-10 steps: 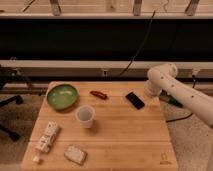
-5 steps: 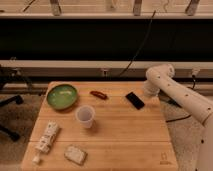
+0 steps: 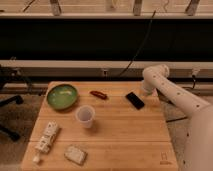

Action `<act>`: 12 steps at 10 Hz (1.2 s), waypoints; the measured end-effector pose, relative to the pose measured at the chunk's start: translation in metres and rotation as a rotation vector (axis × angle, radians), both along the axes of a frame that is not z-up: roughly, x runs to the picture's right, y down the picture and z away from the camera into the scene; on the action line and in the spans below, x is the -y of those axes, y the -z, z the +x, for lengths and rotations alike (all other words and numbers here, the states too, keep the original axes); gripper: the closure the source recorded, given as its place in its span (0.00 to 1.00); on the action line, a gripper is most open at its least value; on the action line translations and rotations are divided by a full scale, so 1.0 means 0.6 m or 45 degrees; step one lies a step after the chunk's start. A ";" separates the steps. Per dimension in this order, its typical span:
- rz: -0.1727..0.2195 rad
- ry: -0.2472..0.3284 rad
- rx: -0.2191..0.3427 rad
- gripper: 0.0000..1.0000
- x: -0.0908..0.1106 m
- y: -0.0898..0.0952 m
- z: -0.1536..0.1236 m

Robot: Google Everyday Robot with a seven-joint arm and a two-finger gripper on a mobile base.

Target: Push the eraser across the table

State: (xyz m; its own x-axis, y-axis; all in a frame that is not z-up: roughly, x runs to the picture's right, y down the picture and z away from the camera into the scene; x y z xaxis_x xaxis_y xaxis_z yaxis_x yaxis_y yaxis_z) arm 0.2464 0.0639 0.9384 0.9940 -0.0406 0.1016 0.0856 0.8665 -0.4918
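Observation:
The eraser (image 3: 135, 100) is a small flat black block lying at an angle on the light wooden table (image 3: 125, 137), near its far right corner. My white arm reaches in from the right, over the table's right edge. My gripper (image 3: 145, 90) is at the arm's end, just right of and behind the eraser, close to its far end. I cannot tell if it touches the eraser.
A green bowl (image 3: 62, 96) sits at the far left and a small red-brown oblong thing (image 3: 98, 94) at the far middle. A clear cup (image 3: 85, 116) stands mid-table. A long white block (image 3: 46, 137) and a grey-white block (image 3: 76, 154) lie front left. Cables hang behind.
The arm has shifted a little to the left, closer to the eraser. The eraser and the other things have not moved.

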 end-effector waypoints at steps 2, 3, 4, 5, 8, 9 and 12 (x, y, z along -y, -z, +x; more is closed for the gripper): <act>0.000 -0.002 -0.005 0.98 0.003 -0.017 0.002; 0.002 -0.004 -0.011 0.98 0.004 -0.026 0.005; 0.004 -0.008 -0.016 0.98 0.006 -0.030 0.008; 0.005 -0.013 -0.022 0.98 0.007 -0.034 0.013; -0.005 -0.015 -0.030 0.98 -0.001 -0.038 0.021; -0.011 -0.009 -0.023 0.98 -0.008 -0.041 0.018; -0.013 0.000 0.008 0.98 -0.020 -0.049 0.004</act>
State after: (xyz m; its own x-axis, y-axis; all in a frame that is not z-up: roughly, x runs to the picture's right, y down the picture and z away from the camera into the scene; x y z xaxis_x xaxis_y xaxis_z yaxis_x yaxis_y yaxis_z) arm 0.2487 0.0756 0.9676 0.9933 -0.0395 0.1083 0.0887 0.8614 -0.5002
